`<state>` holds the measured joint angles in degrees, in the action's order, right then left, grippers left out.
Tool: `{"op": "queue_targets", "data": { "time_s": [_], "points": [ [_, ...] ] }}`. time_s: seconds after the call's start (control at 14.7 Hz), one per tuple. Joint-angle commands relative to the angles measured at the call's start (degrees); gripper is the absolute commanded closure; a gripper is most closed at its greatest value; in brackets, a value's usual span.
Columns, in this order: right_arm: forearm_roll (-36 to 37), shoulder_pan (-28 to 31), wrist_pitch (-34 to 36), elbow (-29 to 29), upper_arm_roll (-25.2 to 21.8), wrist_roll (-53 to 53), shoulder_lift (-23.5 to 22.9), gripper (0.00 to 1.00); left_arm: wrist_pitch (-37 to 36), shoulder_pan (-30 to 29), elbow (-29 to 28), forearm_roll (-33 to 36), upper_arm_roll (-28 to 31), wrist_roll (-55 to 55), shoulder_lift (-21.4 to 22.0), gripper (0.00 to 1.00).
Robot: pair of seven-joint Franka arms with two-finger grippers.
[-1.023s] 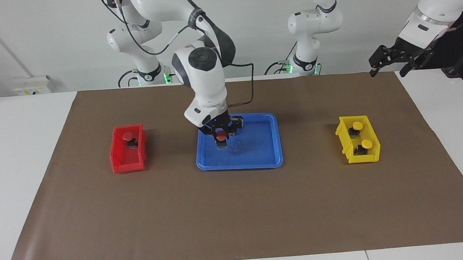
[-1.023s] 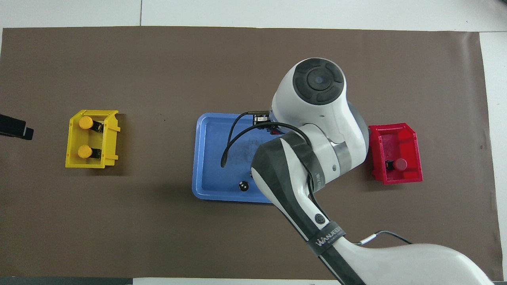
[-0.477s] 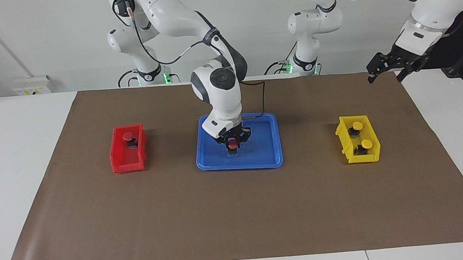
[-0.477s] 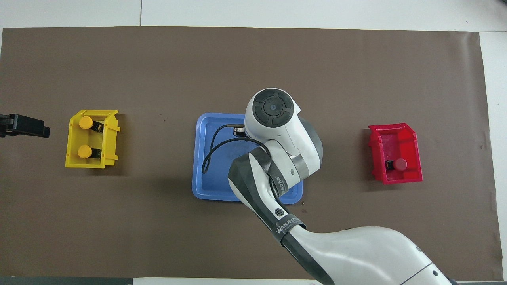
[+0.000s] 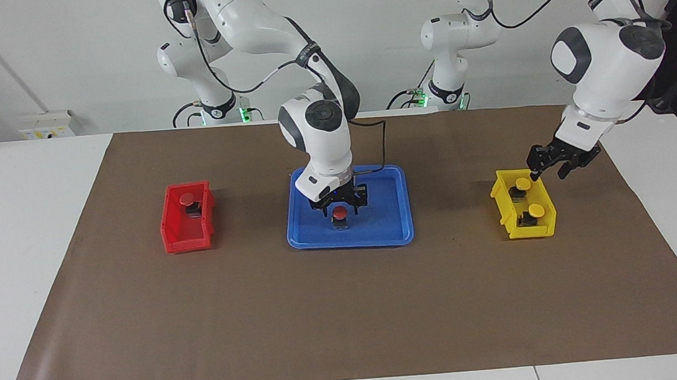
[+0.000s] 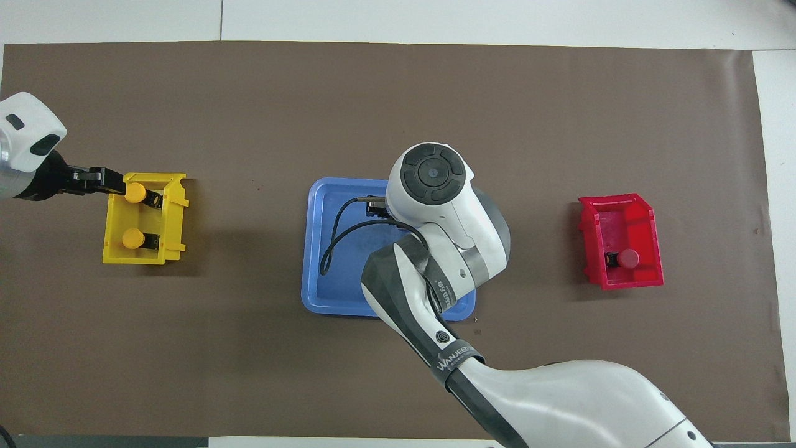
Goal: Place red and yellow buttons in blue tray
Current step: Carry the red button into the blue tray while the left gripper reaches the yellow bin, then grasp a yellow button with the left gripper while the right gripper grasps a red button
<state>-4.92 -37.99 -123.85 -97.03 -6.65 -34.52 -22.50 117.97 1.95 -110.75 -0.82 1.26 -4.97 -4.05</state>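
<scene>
The left claw (image 5: 547, 170) is still coming down toward the yellow bin (image 5: 547, 232), on the side of the farther yellow button. This claw is spread, though whether it is closing I cannot tell, and no button looks lifted. Toward the right arm's end of the table (image 5: 32, 235), closer to the robots, the red button in the bin (image 5: 186, 199) sits untouched in the red bin (image 5: 184, 243). In the middle, the right claw (image 5: 340, 202) is low over the blue tray (image 5: 389, 234), spread, with nothing pinched. The red button in the tray (image 5: 339, 215) stands upright on the tray floor directly below it, so one of four looks delivered. Farthest out is the farther yellow button (image 5: 534, 209), in the same yellow bin. The step in hand seems to be the left arm's pick of the farther yellow button. To do it well, centre the claw over the round cap and come straight down inside the bin walls. Grip the dark base or the cap's sides squarely, without nudging the neighbouring button or dragging the light bin. The right claw would best rise straight up, so it does not tip its button, and clear the tray before the left arm arrives.
</scene>
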Motion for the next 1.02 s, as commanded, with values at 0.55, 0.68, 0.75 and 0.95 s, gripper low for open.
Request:
{"op": "queue_targets", "data": {
  "time_s": [0.55, 0.68, 0.75, 0.95],
  "points": [
    [3.9, 29.3, 8.4, -26.0, 0.1, 33.3, 26.3, 0.0, 13.3, -2.1, -5.2, 1.1, 0.0, 0.6, -6.0, 0.33],
    [3.9, 33.7, 5.7, -30.9, 0.1, 38.1, 28.3, 0.01, 12.9, -1.9, -6.1, 1.1, 0.0, 0.6, -5.6, 0.33],
    [3.9, 33.9, 3.1, -32.2, 0.1, 39.0, 28.6, 0.03, 13.0, -1.7, -6.6, 1.1, 0.0, 0.7, -5.4, 0.33],
    [4.0, 33.6, 1.3, -34.1, 0.1, 39.7, 28.0, 0.13, 13.2, -1.3, -6.8, 1.1, -0.1, 0.7, -5.4, 0.33]
  ]
}}
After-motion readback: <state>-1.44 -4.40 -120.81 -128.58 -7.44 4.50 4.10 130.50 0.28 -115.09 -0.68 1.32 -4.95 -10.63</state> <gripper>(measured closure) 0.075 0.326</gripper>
